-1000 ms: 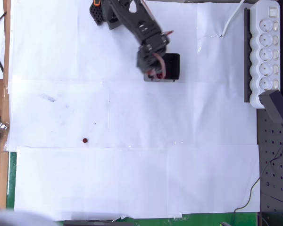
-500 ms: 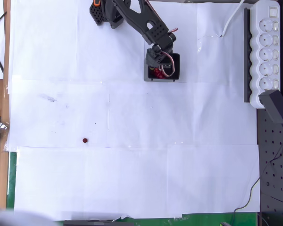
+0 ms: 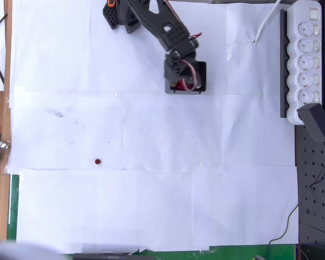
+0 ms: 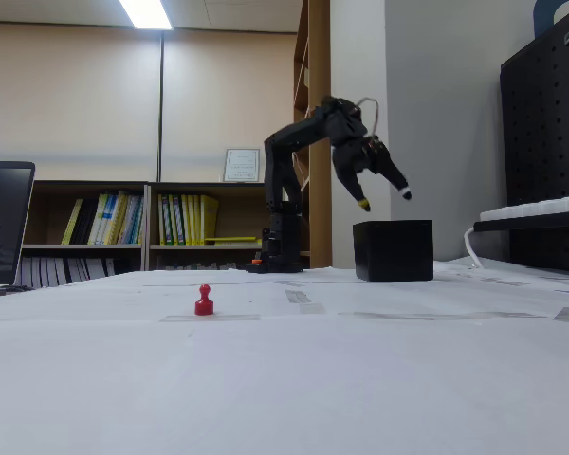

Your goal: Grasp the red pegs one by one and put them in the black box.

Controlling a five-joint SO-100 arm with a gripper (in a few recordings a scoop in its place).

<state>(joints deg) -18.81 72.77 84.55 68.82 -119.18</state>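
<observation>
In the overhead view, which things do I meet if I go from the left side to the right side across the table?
Red peg → black box with the gripper above its left part → white power strip.

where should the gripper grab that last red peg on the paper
The peg stands upright alone on the white paper: round head, narrow neck, wider base. Probably best to come straight down from above and close the gripper on the head or just under it, where the neck would stop it slipping.
</observation>
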